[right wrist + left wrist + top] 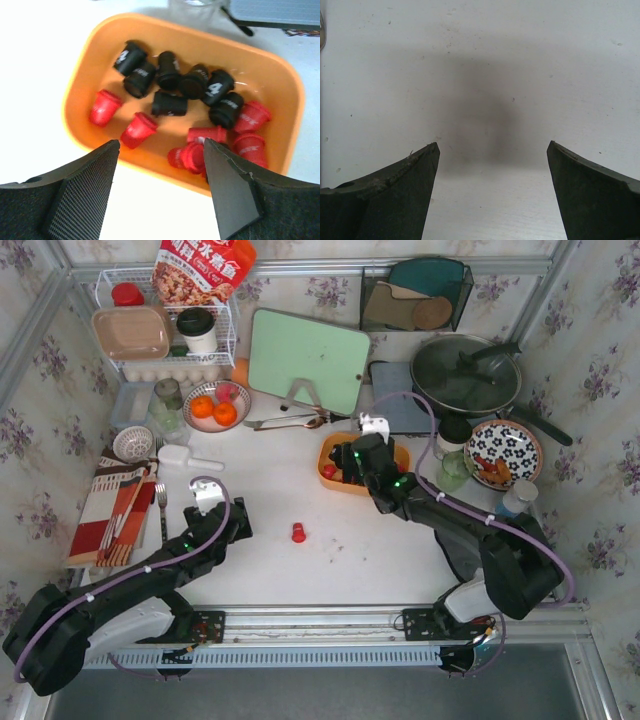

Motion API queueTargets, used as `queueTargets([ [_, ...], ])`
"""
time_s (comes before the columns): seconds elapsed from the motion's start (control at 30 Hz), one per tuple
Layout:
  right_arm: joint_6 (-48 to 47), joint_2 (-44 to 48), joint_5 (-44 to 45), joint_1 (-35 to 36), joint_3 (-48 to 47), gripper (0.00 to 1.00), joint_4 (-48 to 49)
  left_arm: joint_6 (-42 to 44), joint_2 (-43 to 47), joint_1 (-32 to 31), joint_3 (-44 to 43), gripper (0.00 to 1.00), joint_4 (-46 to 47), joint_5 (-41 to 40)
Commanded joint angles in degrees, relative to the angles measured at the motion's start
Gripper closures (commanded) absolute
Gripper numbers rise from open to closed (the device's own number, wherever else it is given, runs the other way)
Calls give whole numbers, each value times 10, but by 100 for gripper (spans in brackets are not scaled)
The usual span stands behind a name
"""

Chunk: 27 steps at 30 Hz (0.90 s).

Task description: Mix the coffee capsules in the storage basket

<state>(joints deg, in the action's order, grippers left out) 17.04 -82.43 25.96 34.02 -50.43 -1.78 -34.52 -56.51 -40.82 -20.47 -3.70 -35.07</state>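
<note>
The orange storage basket [331,452] sits right of the table's middle, and the right wrist view shows it whole [95,45]. It holds several black coffee capsules [170,85] toward its far side and several red ones [138,130] toward its near side and right end. One red capsule [298,533] lies alone on the table in front of the basket. My right gripper [353,462] [161,142] hangs open and empty over the basket's near rim. My left gripper [238,520] [492,147] is open and empty above bare table, left of the stray capsule.
A bowl of oranges [214,410], a green cutting board [308,360] and a white wire rack [165,330] stand behind. A pan [465,375], a flowered plate [503,452] and a glass [452,466] crowd the right. A striped cloth with cutlery [112,512] lies at the left.
</note>
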Motion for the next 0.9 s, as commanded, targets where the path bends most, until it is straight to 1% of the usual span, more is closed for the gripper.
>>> queueTargets([
  [0.0,3,-1,-37,37,-10,25,-18,1,-2,1,-5,9,12,-3],
  [0.2,39,-18,-66,116,-15,27,-36,2,-2,1,-4,9,12,-3],
  [0.4,67,-61,-100,165,-40,30,-74,2,-2,1,-5,9,11,-3],
  [0.6,79,-105,-131,194,-60,33,-91,2,-2,1,-5,9,11,-2],
  [0.87,82,-153,-165,210,-92,33,-98,1,-5,2,-6,9,11,-2],
])
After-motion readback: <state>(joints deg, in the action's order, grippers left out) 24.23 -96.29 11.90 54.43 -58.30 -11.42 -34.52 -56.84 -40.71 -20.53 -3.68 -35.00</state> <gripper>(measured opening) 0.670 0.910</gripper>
